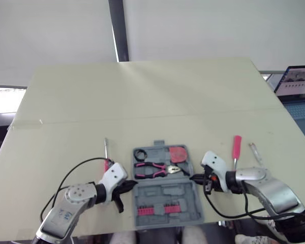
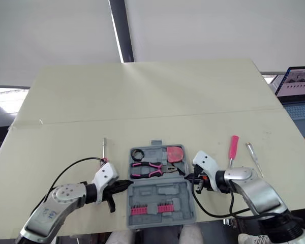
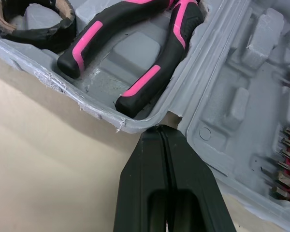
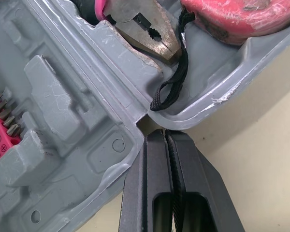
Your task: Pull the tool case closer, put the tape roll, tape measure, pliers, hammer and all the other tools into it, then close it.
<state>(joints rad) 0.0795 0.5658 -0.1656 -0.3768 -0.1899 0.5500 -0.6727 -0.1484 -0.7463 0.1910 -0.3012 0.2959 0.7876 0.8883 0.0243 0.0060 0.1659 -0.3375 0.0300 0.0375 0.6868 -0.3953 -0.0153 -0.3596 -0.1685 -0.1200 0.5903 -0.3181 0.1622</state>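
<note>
Nearest the robot, the tool case lay open flat at the near edge of the table, lid half toward the robot, w/ a pink bit strip seated along that half's near side and the rest of its grey moulding bare. At the hinge line, the L gripper sat at the case's left end, fingers pressed tight together w/ nothing btwn them, tips right at the hinge notch where the two halves met. The R gripper mirrored it at the right end, fingers likewise closed flat against each other, holding nothing, tips at the notch on that side. Just past the hinge, in the far half, the pliers lay crosswise in their recess, pink-and-black handles to the left, steel nose to the right. Behind them, the tape roll sat in the far-left corner and the tape measure in the far-right corner, its black strap drooping down beside the pliers' nose. Outside the case, on the left, a thin screwdriver lay just beside the L gripper's white housing, shaft pointing away from the robot, handle partly hidden. On the right, a pink-handled tool and a clear-handled screwdriver lay near each other, apart from the case, beyond the R arm. Further out a seam ran across the tabletop. Off the table's far-right side stood a laptop, screen lit.
</note>
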